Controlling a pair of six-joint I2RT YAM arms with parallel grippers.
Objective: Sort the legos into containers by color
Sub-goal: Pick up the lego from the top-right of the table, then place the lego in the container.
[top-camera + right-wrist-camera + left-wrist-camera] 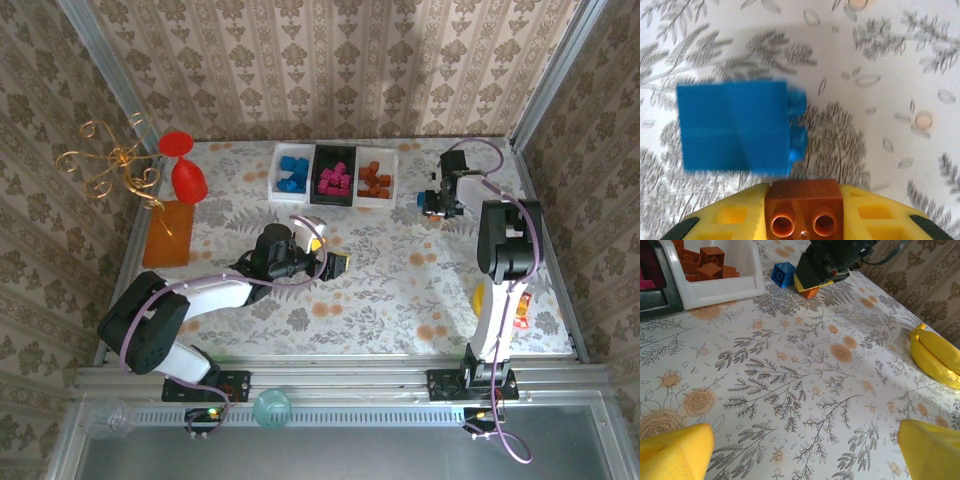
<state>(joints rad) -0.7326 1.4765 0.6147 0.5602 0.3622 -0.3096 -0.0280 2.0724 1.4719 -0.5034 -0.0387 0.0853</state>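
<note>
— Around the table, what does the room look like?

— Walls (330,70) papered in a beige damask pattern close it in at the back and on both sides. The table (400,300) wears a pale cloth printed with flowers and ferns.

— What are the big things on it?

— At the far left lies a flat orange-brown mat (168,235), with a red goblet (185,168) just beyond it. A gold curled-wire ornament (110,170) is by the left wall. A yellow banana-shaped object (935,357) lies near the right arm.

— And the bins?

— There are three of them, side by side along the far edge. The left white bin (290,196) holds blue bricks (292,172), and the black bin (333,150) holds magenta bricks (332,180). The right white bin (725,290) holds orange-brown bricks (375,178).

— How do the hands stand?

— The left hand (325,247) hovers over mid-table on the near side of the bins, with its fingers spread wide and nothing between them. The right hand (437,205) is right of the bins, closed on a single orange-brown brick (803,207).

— Is anything loose?

— One lone blue brick (740,129) lies on the cloth just beside that held brick, a little way right of the right white bin.
</note>
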